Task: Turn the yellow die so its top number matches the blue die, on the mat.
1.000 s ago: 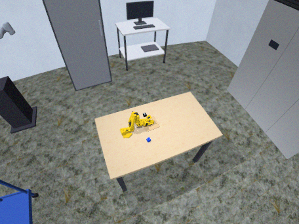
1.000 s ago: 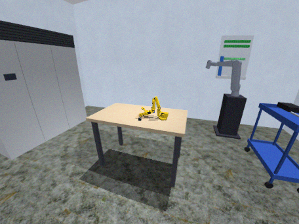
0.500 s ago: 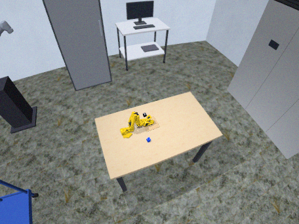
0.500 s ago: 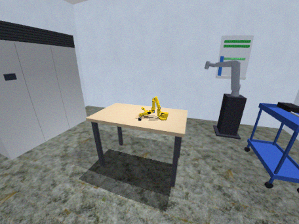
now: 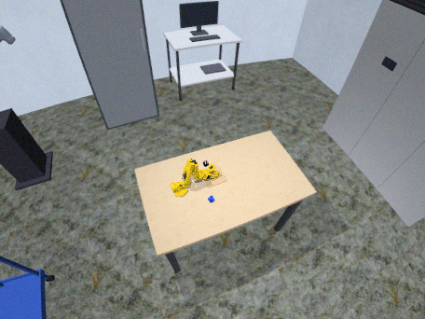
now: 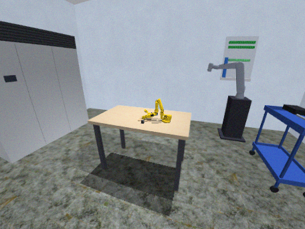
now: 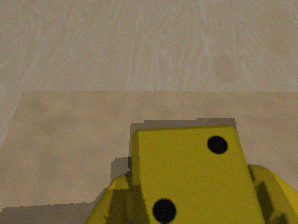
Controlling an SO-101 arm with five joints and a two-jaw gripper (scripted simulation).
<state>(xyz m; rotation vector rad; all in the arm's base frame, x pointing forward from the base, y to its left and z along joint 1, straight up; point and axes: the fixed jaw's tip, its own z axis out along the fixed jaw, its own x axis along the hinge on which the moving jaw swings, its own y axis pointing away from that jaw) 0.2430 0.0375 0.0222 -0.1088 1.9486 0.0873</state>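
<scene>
The yellow die [image 7: 187,172] shows two black pips on the face turned to the wrist camera. It sits low over or on the tan mat [image 7: 70,125] [image 5: 220,180], near the mat's far edge, with its shadow close beside it. My gripper [image 7: 192,202] [image 5: 216,173] [image 6: 143,118] is slightly open around the die. A narrow gap shows at the die's left side, and the right finger is close against it. The blue die [image 5: 211,199] lies on the table off the mat; its top number is too small to read. In the exterior view I cannot make out the blue die.
A black die [image 5: 205,163] [image 6: 142,122] lies on the wooden table [image 5: 261,163] [image 6: 114,117], off the mat and close to the gripper. The arm's base stands at the mat's other side. The black die's pips are too small to read.
</scene>
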